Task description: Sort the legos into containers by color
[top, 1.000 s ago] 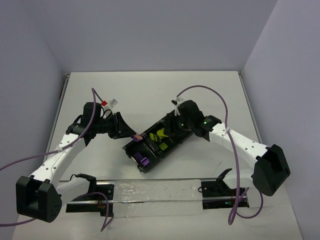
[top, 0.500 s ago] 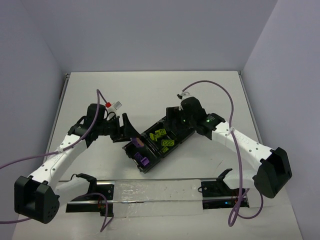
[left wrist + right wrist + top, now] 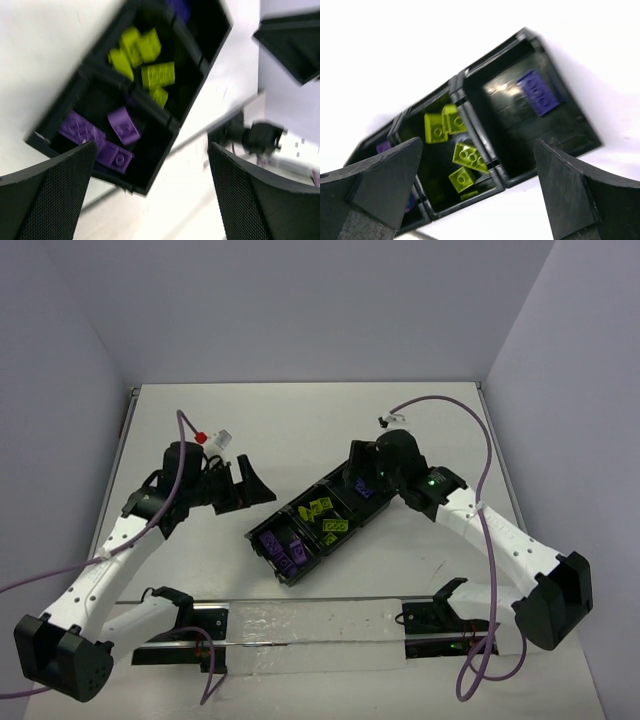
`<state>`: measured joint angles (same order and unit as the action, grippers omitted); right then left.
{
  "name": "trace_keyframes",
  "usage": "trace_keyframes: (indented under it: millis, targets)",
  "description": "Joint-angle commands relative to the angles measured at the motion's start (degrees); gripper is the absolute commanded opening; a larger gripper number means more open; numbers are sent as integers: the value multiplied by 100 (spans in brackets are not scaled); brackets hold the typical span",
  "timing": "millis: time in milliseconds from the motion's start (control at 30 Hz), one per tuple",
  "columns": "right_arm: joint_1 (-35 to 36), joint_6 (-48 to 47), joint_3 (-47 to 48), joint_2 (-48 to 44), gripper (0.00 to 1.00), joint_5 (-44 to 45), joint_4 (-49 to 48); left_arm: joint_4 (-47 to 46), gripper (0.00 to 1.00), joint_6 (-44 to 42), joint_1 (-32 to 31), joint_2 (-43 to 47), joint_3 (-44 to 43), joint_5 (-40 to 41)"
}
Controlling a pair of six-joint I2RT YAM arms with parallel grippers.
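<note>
From above, a white surface [image 3: 300, 430] is boxed in by pale lavender walls [image 3: 300, 310] on the left, far and right sides. A silver rail [image 3: 310, 625] runs along its near edge, between the two arm bases. The black tray [image 3: 292, 578] lies diagonally in the middle. Its near-left compartment holds purple bricks [image 3: 285, 550], the middle one holds yellow-green bricks [image 3: 325, 518], and the far-right one holds a single dark purple brick [image 3: 362, 487]. The left fingers [image 3: 255, 483] hang spread apart and empty, just left of the tray. The right fingers [image 3: 358, 468] are at the tray's far-right end.

The left wrist view is blurred. The left fingers [image 3: 45, 200] stand wide apart with nothing between them, above the tray [image 3: 75, 85]. Purple bricks [image 3: 100, 137] and yellow-green bricks [image 3: 145, 65] lie in adjoining compartments, with white surface on both sides.

In the right wrist view the right fingers [image 3: 370, 180] are likewise parted and empty over the tray [image 3: 570, 95]. The dark purple brick [image 3: 537, 92] lies flat and alone in the end compartment. The yellow-green bricks [image 3: 455, 145] are jumbled in the next one.
</note>
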<state>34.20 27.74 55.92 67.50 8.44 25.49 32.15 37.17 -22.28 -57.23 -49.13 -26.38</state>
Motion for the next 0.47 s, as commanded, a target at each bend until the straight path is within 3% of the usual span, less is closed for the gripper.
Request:
trace_keyframes:
  millis: [0,267,433]
  targets:
    - [-52,314,229,-581,100,1312,139,-300,99,-90,-13,257,-805,1167]
    - [-270,588,83,-1174,100,2626,800,-61,99,-607,-13,-534,-2372,2570]
    - [-435,673,-70,-1379,100,2847,1109,-156,99,-776,-4,-763,-2650,2559]
